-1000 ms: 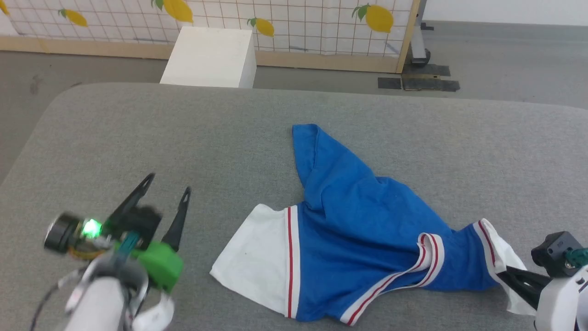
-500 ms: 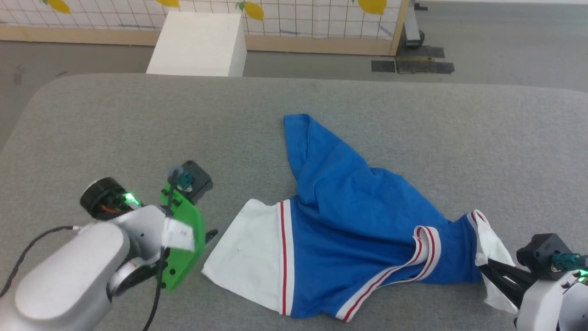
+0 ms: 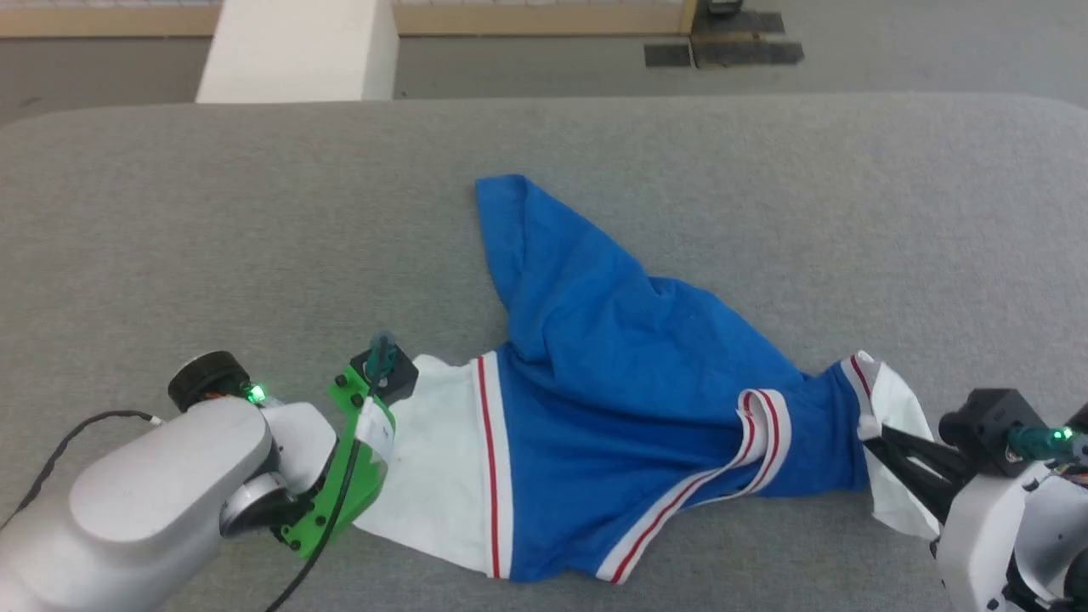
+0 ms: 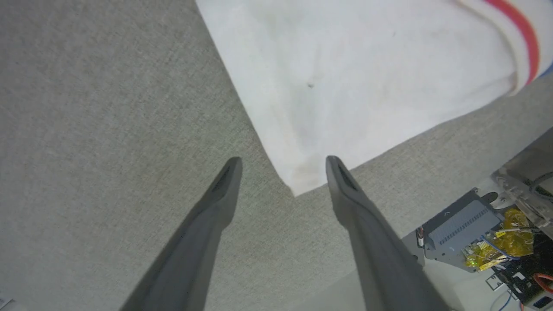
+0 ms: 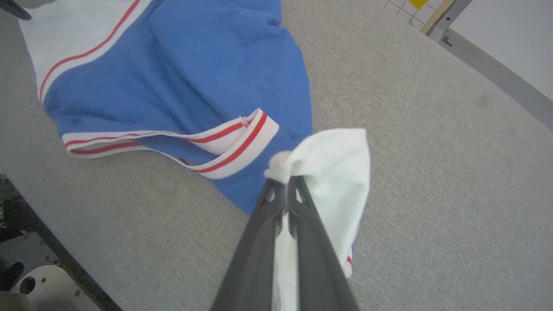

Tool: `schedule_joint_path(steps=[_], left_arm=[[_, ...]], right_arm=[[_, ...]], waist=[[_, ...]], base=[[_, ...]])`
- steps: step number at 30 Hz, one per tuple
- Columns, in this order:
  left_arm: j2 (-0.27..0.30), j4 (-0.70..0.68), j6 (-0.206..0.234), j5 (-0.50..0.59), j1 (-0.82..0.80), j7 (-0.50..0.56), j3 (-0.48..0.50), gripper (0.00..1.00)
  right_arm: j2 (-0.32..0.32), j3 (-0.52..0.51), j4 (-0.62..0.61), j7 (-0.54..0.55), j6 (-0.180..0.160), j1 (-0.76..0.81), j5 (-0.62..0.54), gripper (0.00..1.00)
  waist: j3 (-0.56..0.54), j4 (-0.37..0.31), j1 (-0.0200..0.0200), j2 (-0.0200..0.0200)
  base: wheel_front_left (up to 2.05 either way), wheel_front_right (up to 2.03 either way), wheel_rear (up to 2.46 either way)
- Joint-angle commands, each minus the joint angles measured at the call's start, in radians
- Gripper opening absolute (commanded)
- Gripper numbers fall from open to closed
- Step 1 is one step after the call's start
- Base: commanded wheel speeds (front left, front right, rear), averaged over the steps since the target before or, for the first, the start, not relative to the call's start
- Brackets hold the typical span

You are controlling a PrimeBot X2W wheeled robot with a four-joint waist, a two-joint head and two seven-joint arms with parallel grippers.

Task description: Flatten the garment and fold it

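The garment point(image 3: 629, 382), a blue jersey with white sleeves and red-and-white striped trim, lies crumpled on the grey table point(image 3: 765, 170). My left gripper point(image 4: 284, 160) is open and points down at the table, its two fingers straddling the near corner of the left white sleeve point(image 4: 345, 77); in the head view its green wrist mount point(image 3: 357, 459) sits at that sleeve's edge. My right gripper point(image 5: 281, 183) is shut on the bunched right white sleeve point(image 5: 337, 164), lifting it slightly at the garment's right end point(image 3: 888, 425). The striped collar point(image 5: 233, 147) lies folded over the blue body.
A white box point(image 3: 297, 51) stands on the floor beyond the table's far edge. The table's near edge and robot base hardware point(image 4: 484, 237) show in the left wrist view. Bare grey table surrounds the garment on all sides.
The head camera has tilted down. My left arm swung right and turned its open fingers down over the left sleeve's corner. The right gripper keeps its hold on the right sleeve.
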Motion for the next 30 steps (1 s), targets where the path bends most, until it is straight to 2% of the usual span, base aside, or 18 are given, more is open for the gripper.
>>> schedule_joint_path(steps=[1,5,12,13,14,18,21,27,30], left_arm=[[-0.002,0.020,0.000,-0.009,-0.030,-0.012,-0.011,1.00],[-0.012,0.070,0.000,-0.013,-0.043,-0.018,-0.046,1.00],[-0.009,0.074,0.000,-0.027,-0.009,0.040,-0.068,1.00],[-0.011,0.071,0.000,-0.026,-0.004,0.043,-0.068,0.36],[-0.013,0.065,0.000,-0.026,0.003,0.047,-0.068,0.00],[-0.009,0.032,0.000,-0.052,0.009,0.007,-0.069,0.00],[0.011,0.029,0.000,-0.105,0.006,-0.097,-0.052,0.00],[0.038,0.075,0.000,-0.305,0.049,-0.313,0.110,0.00],[0.053,0.056,0.000,-0.375,0.054,-0.377,0.175,0.00]], right_arm=[[0.010,0.006,0.004,-0.010,-0.002,-0.024,-0.008,0.00],[0.016,0.020,0.017,-0.020,-0.002,-0.054,-0.009,0.00],[0.019,0.036,0.039,-0.036,-0.002,-0.088,-0.009,0.00],[0.019,0.037,0.042,-0.038,-0.002,-0.090,-0.009,0.00],[0.018,0.036,0.045,-0.040,-0.002,-0.091,-0.009,0.00],[0.016,0.040,0.054,-0.046,-0.002,-0.087,-0.006,0.00],[0.015,0.037,0.055,-0.059,-0.002,-0.078,-0.005,0.00],[-0.001,-0.001,0.045,-0.099,-0.002,-0.044,0.007,0.00],[-0.013,-0.047,0.043,-0.120,-0.002,-0.041,0.013,0.00]], waist=[[0.034,-0.030,0.0000,0.0000],[0.058,-0.048,0.0000,0.0000],[0.073,-0.060,0.0000,0.0000],[0.073,-0.059,0.0000,0.0000],[0.069,-0.056,0.0000,0.0000],[0.038,-0.042,0.0000,0.0000],[-0.002,-0.032,0.0000,0.0000],[-0.092,-0.007,0.0000,0.0000],[-0.125,0.005,0.0000,0.0000]], base=[[0.00,0.00,0.00],[0.00,0.00,0.00],[0.00,0.00,0.00],[0.00,0.00,0.00],[0.00,0.00,0.00],[0.00,0.00,0.00],[0.00,0.00,0.00],[0.00,0.00,0.00],[0.00,0.00,0.00]])
